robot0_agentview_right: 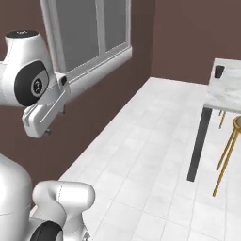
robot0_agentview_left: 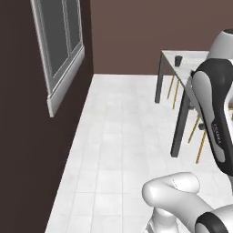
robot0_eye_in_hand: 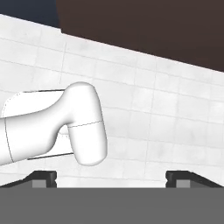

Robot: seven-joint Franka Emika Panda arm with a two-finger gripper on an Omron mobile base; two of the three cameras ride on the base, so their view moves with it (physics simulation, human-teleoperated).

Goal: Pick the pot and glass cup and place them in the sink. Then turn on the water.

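The glass cup (robot0_agentview_left: 178, 60) (robot0_agentview_right: 219, 71), a small dark tumbler, stands upright near the edge of a white marble table (robot0_agentview_left: 193, 57) (robot0_agentview_right: 227, 92) far ahead on the right. My gripper (robot0_eye_in_hand: 111, 178) is open, its two dark fingertips (robot0_eye_in_hand: 43, 177) wide apart with nothing between them, and it points down at the white tiled floor (robot0_eye_in_hand: 166, 109). The hand hangs high on the left in the right base view, far from the cup. The pot, the sink and the water are out of view.
A dark brown wall with a grey-framed window (robot0_agentview_left: 59, 41) (robot0_agentview_right: 89, 33) runs along the left. The table stands on dark legs (robot0_agentview_left: 179, 120) (robot0_agentview_right: 197, 141), with yellow-legged stools (robot0_agentview_left: 200, 145) (robot0_agentview_right: 229, 141) under it. White tiled floor (robot0_agentview_left: 113, 136) stretches ahead.
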